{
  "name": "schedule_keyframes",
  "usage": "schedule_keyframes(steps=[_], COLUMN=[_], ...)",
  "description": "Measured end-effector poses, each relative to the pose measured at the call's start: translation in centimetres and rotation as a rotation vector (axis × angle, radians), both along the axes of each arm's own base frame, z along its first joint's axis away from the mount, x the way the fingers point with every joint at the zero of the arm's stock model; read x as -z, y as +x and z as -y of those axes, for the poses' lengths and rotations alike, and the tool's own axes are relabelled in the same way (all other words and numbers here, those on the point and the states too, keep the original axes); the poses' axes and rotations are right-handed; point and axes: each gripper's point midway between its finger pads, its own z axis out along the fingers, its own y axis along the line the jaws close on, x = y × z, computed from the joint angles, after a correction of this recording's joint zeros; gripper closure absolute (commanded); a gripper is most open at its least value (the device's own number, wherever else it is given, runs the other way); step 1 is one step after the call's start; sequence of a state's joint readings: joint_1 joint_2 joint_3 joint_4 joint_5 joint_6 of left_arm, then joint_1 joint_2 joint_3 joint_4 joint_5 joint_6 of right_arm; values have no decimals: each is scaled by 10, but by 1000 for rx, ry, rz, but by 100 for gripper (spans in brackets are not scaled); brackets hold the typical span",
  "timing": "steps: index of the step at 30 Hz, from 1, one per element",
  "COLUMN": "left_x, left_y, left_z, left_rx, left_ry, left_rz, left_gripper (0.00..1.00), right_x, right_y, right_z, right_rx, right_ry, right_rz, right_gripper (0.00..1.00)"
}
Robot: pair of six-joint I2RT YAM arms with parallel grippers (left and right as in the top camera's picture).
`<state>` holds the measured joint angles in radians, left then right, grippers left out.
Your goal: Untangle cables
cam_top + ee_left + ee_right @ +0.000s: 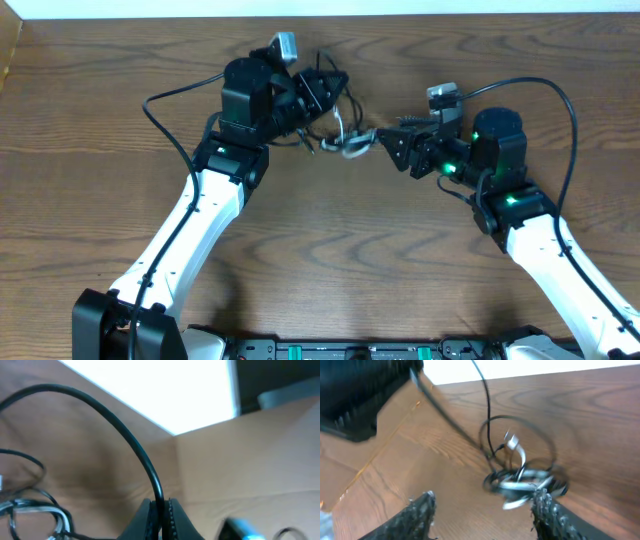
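Observation:
The cables hang as a small tangle of black and white cord above the wooden table between my two grippers. My left gripper sits just above and left of the tangle, shut on a strand of the black cable, which arcs away to the left from the left gripper. The rest of the bundle shows at the lower left of that view. My right gripper points at the tangle from the right. In the right wrist view the right gripper stands open, its right fingertip against the bundle; a white plug end sticks up.
The wooden table extends to a white edge along the far side. The left arm's black body looms at the upper left of the right wrist view. Thick black arm wires loop over both arms.

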<state>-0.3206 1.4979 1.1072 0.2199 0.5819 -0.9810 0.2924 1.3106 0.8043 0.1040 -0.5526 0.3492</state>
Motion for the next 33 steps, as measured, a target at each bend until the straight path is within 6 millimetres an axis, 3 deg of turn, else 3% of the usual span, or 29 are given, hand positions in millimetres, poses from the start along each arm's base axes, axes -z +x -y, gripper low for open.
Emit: schedule_keyframes(steps=[3, 7, 10, 16, 23, 27, 33], left_x=[-18, -45, -55, -56, -56, -56, -56], left_y=[4, 7, 7, 7, 7, 7, 5], left_z=[1, 2, 2, 2, 2, 2, 5], left_rx=[-17, -27, -30, -34, -36, -37, -30], left_ry=[-85, -201, -253, -282, -292, -294, -294], left_rz=[11, 41, 39, 9, -3, -5, -7], left_gripper=[93, 93, 93, 93, 93, 93, 93], right_x=[3, 11, 23, 33, 50, 62, 56], right_y=[-1, 1, 8, 17, 15, 21, 39], right_z=[-3, -5, -2, 5, -14, -24, -30], right_rx=[-31, -43, 10, 130, 182, 204, 234], right_ry=[-11, -20, -10, 50, 91, 121, 217], right_rz=[12, 5, -58, -172, -279, -317, -297], right_gripper=[34, 39, 39, 44, 61, 60, 58])
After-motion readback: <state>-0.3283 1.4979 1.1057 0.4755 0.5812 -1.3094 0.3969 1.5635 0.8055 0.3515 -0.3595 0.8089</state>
